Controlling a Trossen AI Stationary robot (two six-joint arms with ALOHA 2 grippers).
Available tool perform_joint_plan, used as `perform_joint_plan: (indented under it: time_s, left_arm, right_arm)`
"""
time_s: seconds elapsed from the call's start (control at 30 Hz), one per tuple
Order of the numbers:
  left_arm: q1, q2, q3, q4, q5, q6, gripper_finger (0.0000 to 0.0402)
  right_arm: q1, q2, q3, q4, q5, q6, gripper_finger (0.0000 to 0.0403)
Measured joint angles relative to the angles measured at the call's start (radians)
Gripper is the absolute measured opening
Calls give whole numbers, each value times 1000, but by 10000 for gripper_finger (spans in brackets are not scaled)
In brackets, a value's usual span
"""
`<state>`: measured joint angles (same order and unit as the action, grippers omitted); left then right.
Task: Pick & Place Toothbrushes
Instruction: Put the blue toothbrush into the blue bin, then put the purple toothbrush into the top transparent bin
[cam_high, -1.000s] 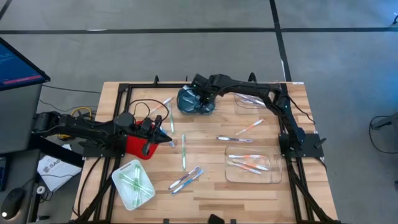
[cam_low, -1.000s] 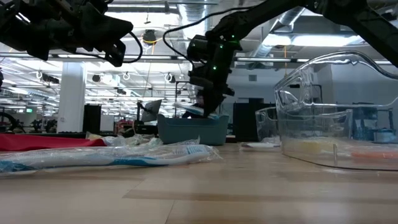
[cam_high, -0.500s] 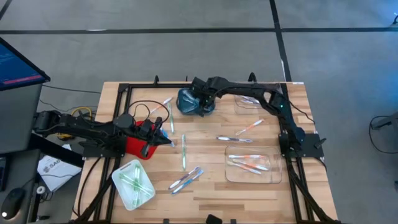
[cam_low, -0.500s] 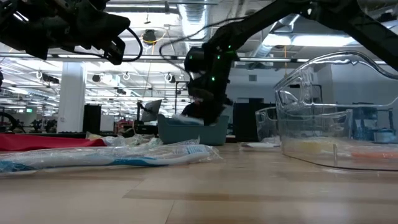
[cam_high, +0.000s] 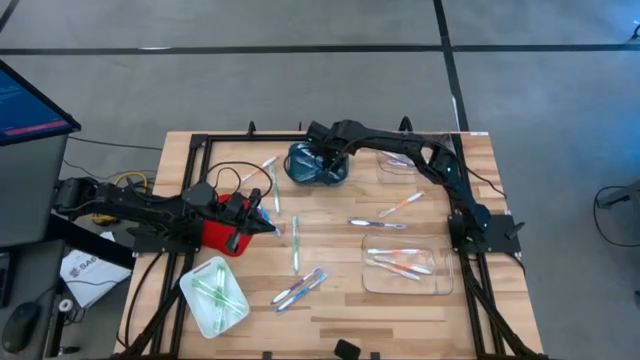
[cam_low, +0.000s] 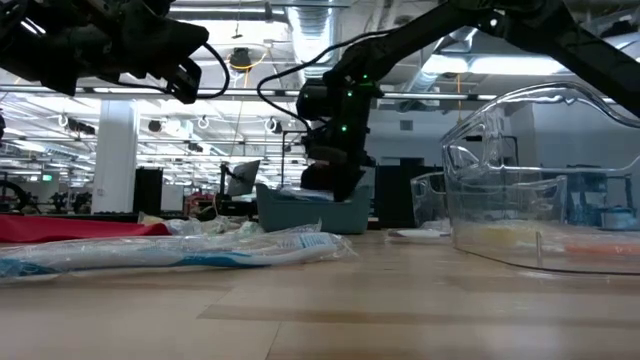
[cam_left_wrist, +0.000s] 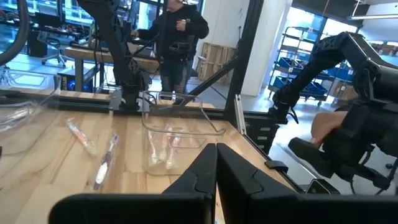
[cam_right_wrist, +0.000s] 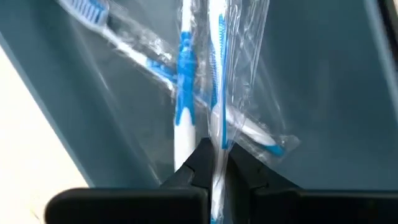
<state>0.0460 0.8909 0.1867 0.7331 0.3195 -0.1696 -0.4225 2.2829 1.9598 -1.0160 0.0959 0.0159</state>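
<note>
Grey floor (cam_high: 300, 90); monitor (cam_high: 30, 105); ceiling lights (cam_low: 120, 130).

The left gripper (cam_left_wrist: 216, 180) has its jaws together. Beyond it, a clear tub (cam_left_wrist: 177, 127) stands on the desk (cam_left_wrist: 50, 168). Wrapped toothbrushes (cam_left_wrist: 106, 163) lie beside the tub.

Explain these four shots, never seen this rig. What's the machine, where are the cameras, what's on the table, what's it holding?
It is a two-armed robot at a wooden table. One camera looks straight down, one sits at table height, and one rides on each wrist.

The right gripper reaches into the blue bin at the far edge. Its wrist view shows the fingers shut on a wrapped blue toothbrush, with others lying in the bin.

The left gripper is shut, holds nothing and hangs by the red bin.

Loose toothbrushes lie on the wood. More sit in the clear container and the white tray.
</note>
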Motion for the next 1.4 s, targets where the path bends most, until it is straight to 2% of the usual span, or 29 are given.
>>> perform_joint_plan:
  time_s: [0.33,0.93,1.1,1.4]
  left_arm:
    - [0,0,0,0,0,0,2]
    - [-14,0,0,1,-1,-2,2]
    - [-14,0,0,1,-1,-1,2]
    - [-24,0,0,1,0,-13,2]
  right_arm:
    - [30,14,0,-23,-2,-105,12]
    - [28,23,5,-18,6,-86,88]
    - [29,24,82,-24,39,-90,125]
    - [39,23,334,-113,40,-146,193]
